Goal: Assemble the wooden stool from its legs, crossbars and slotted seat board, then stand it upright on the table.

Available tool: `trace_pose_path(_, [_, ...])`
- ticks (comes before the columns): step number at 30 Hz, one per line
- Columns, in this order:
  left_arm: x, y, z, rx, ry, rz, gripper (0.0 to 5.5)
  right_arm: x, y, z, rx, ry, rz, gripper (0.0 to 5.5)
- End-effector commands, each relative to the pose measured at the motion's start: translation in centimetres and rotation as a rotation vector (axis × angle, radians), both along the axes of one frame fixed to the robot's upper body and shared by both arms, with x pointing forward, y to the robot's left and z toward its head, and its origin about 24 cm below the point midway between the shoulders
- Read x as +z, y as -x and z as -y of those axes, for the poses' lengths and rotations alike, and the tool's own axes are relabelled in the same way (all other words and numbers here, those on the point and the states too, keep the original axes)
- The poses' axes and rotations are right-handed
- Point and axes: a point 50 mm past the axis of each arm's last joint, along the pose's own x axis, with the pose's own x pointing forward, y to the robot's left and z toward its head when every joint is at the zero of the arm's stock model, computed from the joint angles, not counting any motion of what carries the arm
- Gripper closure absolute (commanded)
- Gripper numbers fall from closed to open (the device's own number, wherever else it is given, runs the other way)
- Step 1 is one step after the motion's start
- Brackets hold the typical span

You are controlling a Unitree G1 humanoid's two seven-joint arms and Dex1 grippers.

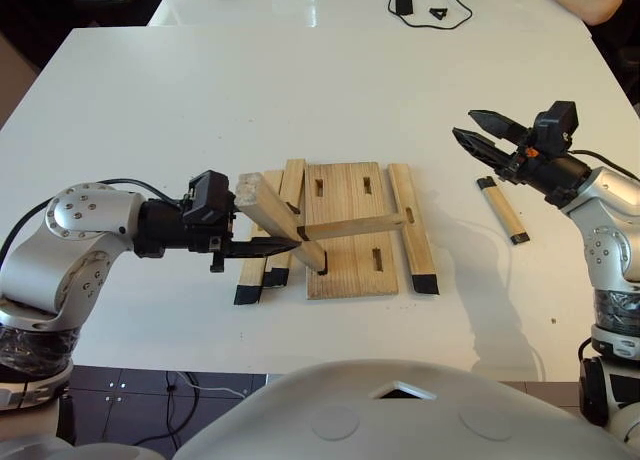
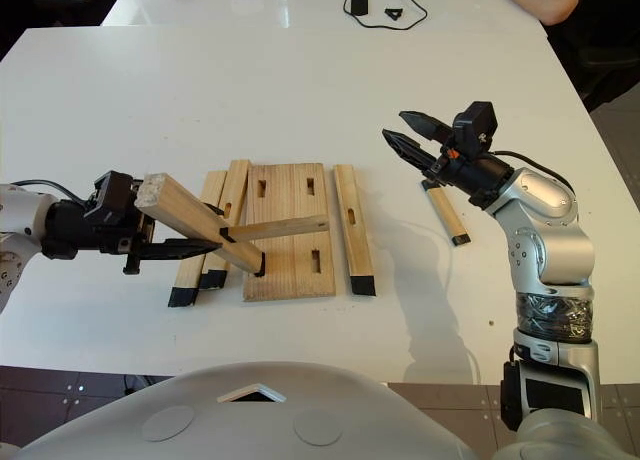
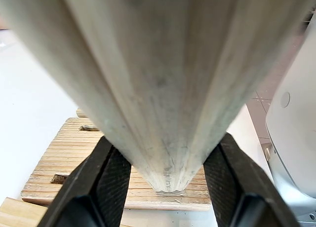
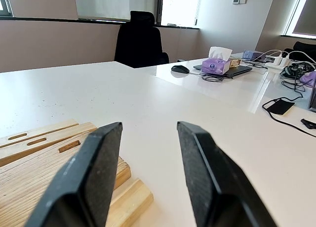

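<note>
The slotted seat board (image 1: pixel 350 195) lies flat mid-table. My left gripper (image 1: pixel 272 247) is shut on a wooden leg (image 1: pixel 262 202), which is held tilted with its lower end on the board's front-left part. A crossbar (image 1: pixel 355 225) sticks out of this leg and runs across the board toward the leg (image 1: pixel 412 230) lying along its right edge. Two more legs (image 1: pixel 283 215) lie left of the board. In the left wrist view the fingers (image 3: pixel 101 185) clamp the leg (image 3: pixel 158 79). My right gripper (image 1: pixel 470 128) hovers open above the table, right of the board and near a short loose crossbar (image 1: pixel 502 210).
A second white table (image 1: pixel 350 2) behind holds a mouse, cables and a small black part. In the right wrist view, a tissue box (image 4: pixel 217 65) and an office chair (image 4: pixel 140 37) stand far back. The near table edge (image 1: pixel 300 368) runs close below the board.
</note>
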Motion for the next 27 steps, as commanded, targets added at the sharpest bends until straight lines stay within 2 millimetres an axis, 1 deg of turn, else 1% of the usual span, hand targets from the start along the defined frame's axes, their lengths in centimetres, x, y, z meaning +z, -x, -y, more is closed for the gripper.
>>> trace_pose_path(1, [-1.7, 0.6, 0.1, -0.009, -0.109, -0.038, 3.46, -0.3, 0.1, -0.1, -0.001, 0.008, 0.000, 3.46])
trace_pose_path(5, [-3.4, 1.4, 0.9, -0.007, -0.140, -0.078, 3.46, -0.4, 0.0, -0.2, -0.003, 0.012, -0.002, 3.46])
trace_pose_path(8, [-4.6, 1.4, 0.9, 0.038, -0.180, -0.102, 3.46, -0.5, 0.0, -0.3, -0.006, 0.013, -0.003, 3.46])
trace_pose_path(11, [-5.3, 1.2, 0.7, 0.072, -0.199, -0.122, 3.46, -0.6, 0.0, -0.4, -0.008, 0.015, -0.006, 3.46])
trace_pose_path(17, [-6.6, 1.7, 0.7, 0.050, -0.281, -0.107, 3.46, -1.0, 0.1, -0.5, -0.015, 0.015, -0.015, 3.46])
trace_pose_path(21, [-6.7, 1.5, 0.5, 0.050, -0.319, -0.087, 3.46, -1.3, 0.2, -0.5, -0.022, 0.014, -0.021, 3.46])
trace_pose_path(27, [-5.9, 0.2, 0.1, 0.074, -0.357, -0.054, 3.46, -1.8, 0.3, -0.3, -0.048, 0.015, -0.028, 3.46])
